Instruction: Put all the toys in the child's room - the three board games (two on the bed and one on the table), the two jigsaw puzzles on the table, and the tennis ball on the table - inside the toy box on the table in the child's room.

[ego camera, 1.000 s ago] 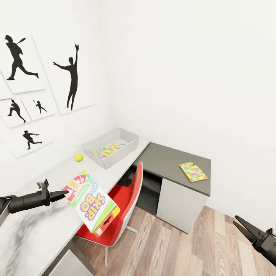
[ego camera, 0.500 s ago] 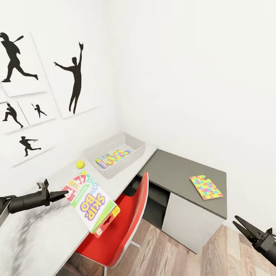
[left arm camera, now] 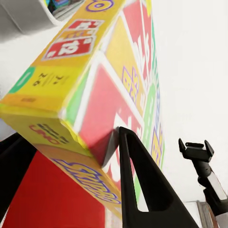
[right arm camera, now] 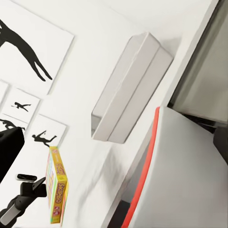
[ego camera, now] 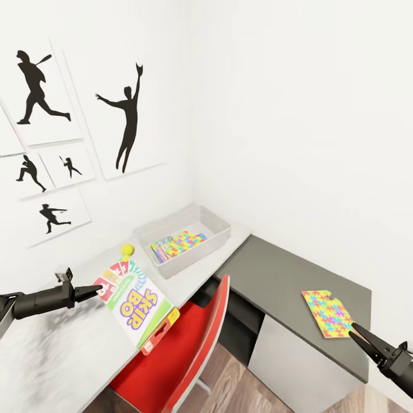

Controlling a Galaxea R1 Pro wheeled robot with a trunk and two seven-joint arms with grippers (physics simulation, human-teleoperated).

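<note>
The left gripper (ego camera: 98, 289) is clamped on the Skip-Bo box (ego camera: 136, 302), its fingers (left arm camera: 142, 185) pinching one corner, the box tilted and held up over the front edge of the pale surface (ego camera: 63, 350); in the right wrist view the same box (right arm camera: 56, 191) stands on edge in the air above that surface. Under it, a red chair (ego camera: 178, 355) is tucked in at the desk. Over on the right, the right gripper (ego camera: 367, 339) has its fingers open in a V, holding nothing, hanging just beside the near corner of a jigsaw puzzle (ego camera: 327, 313); that puzzle lies flat on the lower dark-grey section (ego camera: 275, 275). Further back, the tennis ball (ego camera: 127, 249) sits on the pale surface near the wall; just beside it stands the toy box (ego camera: 186, 232), a colourful jigsaw board (ego camera: 182, 244) lying inside. On the wall behind, black sports silhouettes (ego camera: 129, 117).
</note>
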